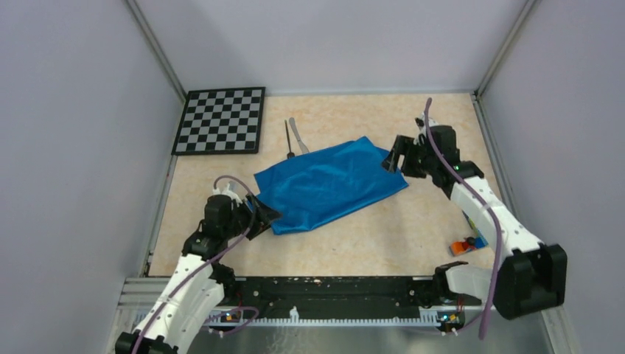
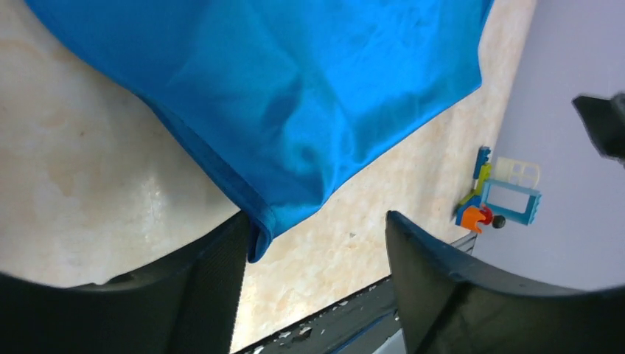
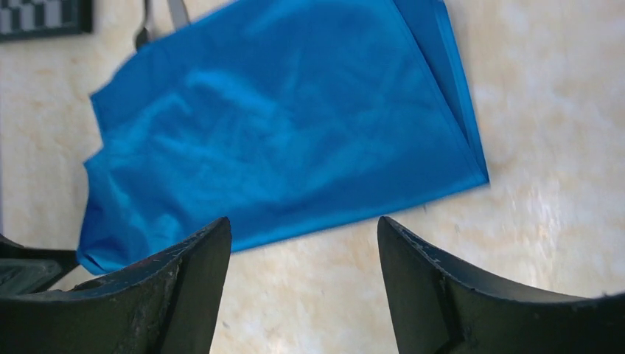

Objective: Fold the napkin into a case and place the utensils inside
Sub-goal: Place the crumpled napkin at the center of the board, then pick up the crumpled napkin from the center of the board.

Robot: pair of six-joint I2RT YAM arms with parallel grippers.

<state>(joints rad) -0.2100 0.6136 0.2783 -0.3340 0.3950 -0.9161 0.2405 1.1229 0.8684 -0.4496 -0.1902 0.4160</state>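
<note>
The bright blue soft cloth napkin point(image 1: 332, 184) lay mid-table as a broad layered rectangle, not yet a narrow case. The left gripper point(image 1: 269, 216) sat at its 7 o'clock corner and the right gripper point(image 1: 388, 161) at 3 o'clock, both with jaws apart, gripping nothing. The thin dark fork point(image 1: 289, 139) and pale grey knife point(image 1: 298, 135) waited at 11 o'clock. Another fold seemed due, which would call for pinching an edge.

The bright blue napkin point(image 1: 332, 186) lies flat and wrinkled (doubled over, layers showing along one edge) on the tabletop point(image 1: 413, 236), right of the checkerboard point(image 1: 221, 120). The dark fork point(image 1: 289, 139) and pale knife point(image 1: 298, 134) lie side by side between the checkerboard and the napkin, touching the napkin's far edge.
</note>
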